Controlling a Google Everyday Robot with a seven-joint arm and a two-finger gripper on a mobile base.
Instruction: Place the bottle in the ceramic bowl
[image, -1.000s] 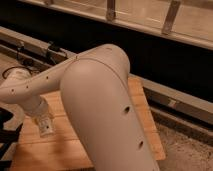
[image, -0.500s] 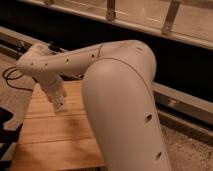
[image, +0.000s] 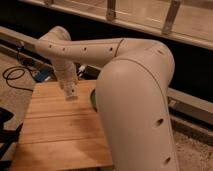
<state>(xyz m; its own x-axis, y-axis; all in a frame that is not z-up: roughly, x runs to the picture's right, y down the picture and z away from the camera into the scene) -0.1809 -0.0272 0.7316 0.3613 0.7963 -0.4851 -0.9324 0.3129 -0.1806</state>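
So the big white robot arm (image: 135, 95) pretty much eats the right half of the view, with its fat rounded elbow right up close to the camera. From there a thinner white segment with a row of small dark holes runs up and to the left, bends at a joint, and drops down to the two-finger gripper (image: 70, 93). The gripper hangs pointing downward over the back part of the light-brown slatted wooden table (image: 55, 135), near the far edge. Its fingers are pinched fully together. Whether anything is caught between them, I honestly can't tell; the tip just reads as a pale blob.

The glossy green ceramic bowl (image: 93, 98) sits on the table just to the right of the gripper. Only a thin sliver of green shows, and the rest is hidden behind the arm's elbow. As far as I can see the gripper is beside the bowl, not over it.

The small pale bottle: I can't pick it out anywhere in this view, so I can't say where it is.

Other stuff: a black cable (image: 12, 77) is looped on the floor off the table's back-left corner, with a small blue thing (image: 42, 75) next to it. There's something black (image: 5, 125) at the left edge. A glass railing with metal posts (image: 170, 17) runs along the top above a dark wall.
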